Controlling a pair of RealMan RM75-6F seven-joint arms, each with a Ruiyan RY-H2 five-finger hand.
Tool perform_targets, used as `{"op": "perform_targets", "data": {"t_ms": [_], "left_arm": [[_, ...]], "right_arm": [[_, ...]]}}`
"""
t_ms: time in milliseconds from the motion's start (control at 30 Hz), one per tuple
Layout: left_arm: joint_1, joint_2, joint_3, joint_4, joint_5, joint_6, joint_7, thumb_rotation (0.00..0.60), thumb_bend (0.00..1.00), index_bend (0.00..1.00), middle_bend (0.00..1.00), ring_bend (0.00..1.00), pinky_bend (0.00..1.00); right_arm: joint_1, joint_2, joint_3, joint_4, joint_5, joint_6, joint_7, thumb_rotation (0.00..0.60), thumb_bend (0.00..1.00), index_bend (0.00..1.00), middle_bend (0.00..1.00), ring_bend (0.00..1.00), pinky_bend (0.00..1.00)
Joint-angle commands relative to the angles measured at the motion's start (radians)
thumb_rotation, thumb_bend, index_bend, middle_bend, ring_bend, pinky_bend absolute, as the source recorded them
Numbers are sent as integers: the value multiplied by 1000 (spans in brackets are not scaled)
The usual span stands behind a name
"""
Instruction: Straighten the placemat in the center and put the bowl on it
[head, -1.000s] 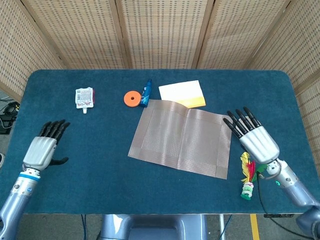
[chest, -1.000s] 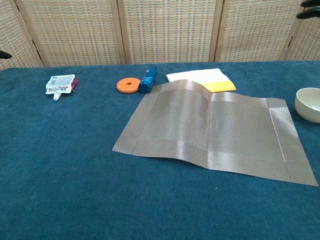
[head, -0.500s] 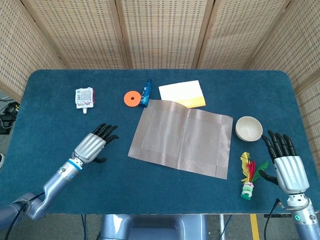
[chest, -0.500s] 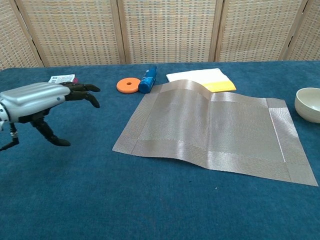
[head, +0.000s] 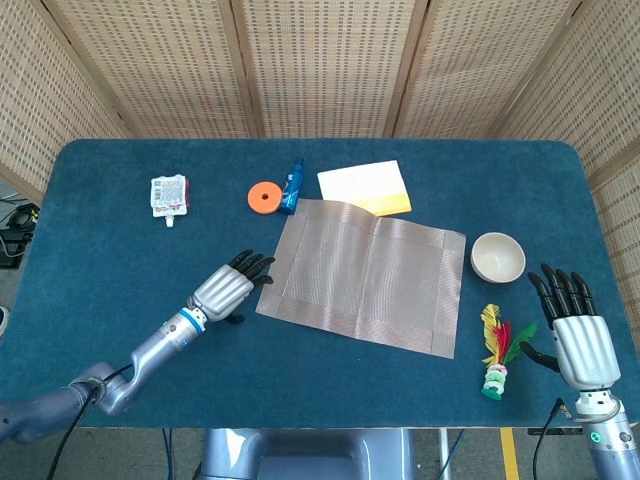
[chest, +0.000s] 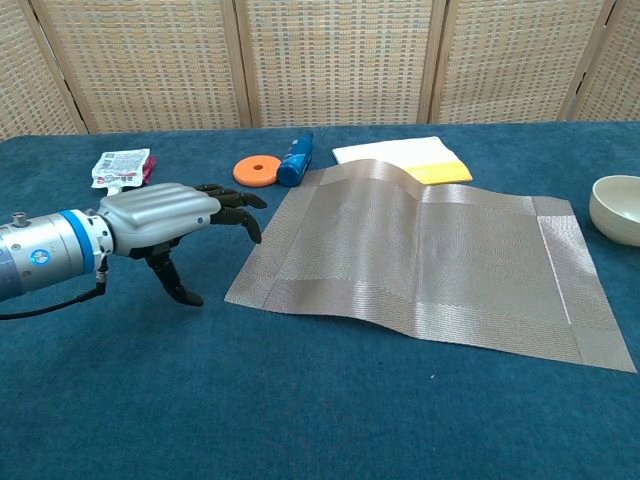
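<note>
A beige woven placemat (head: 365, 275) (chest: 425, 260) lies skewed in the table's middle, with a ridge running through it and its far edge lying over a yellow-and-white pad (head: 367, 186) (chest: 405, 157). A cream bowl (head: 497, 257) (chest: 617, 208) stands on the cloth just right of the mat. My left hand (head: 228, 289) (chest: 170, 222) hovers open, fingers apart, a short way off the mat's left edge and holds nothing. Near the front right edge my right hand (head: 575, 333) is open and empty, below the bowl.
An orange disc (head: 263, 197) (chest: 257, 170) and a blue tube (head: 292, 186) (chest: 294, 160) lie behind the mat's left corner. A white pouch (head: 168, 195) (chest: 121, 168) sits far left. A feathered toy (head: 494, 352) lies front right, between mat and right hand.
My left hand has reached rightward across the cloth until its fingertips are close to the mat's left edge. The right hand, which drew back to the front right earlier, has stayed there.
</note>
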Motion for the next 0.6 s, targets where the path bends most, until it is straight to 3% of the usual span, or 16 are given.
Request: {"op": "perform_targets", "data": {"t_ms": [33, 300, 467, 600], "left_arm": [[-25, -36, -14, 31, -24, -26, 6, 600, 89, 237, 0, 0, 0], [-68, -90, -22, 71, -51, -71, 31, 600, 89, 241, 0, 0, 0], [-86, -104, -29, 79, -70, -85, 64, 600, 200, 247, 0, 0, 0], [-95, -108, -33, 77, -83, -90, 87, 600, 234, 247, 0, 0, 0]], "right_arm": [[-3, 1, 6, 2, -3, -5, 5, 600, 0, 46, 0, 0, 0], [-10, 2, 18, 2, -11, -14, 19, 600, 0, 49, 0, 0, 0], [-17, 4, 26, 0, -19, -15, 21, 600, 0, 51, 0, 0, 0], [-22, 7, 30, -5, -26, -15, 25, 600, 0, 51, 0, 0, 0]]}}
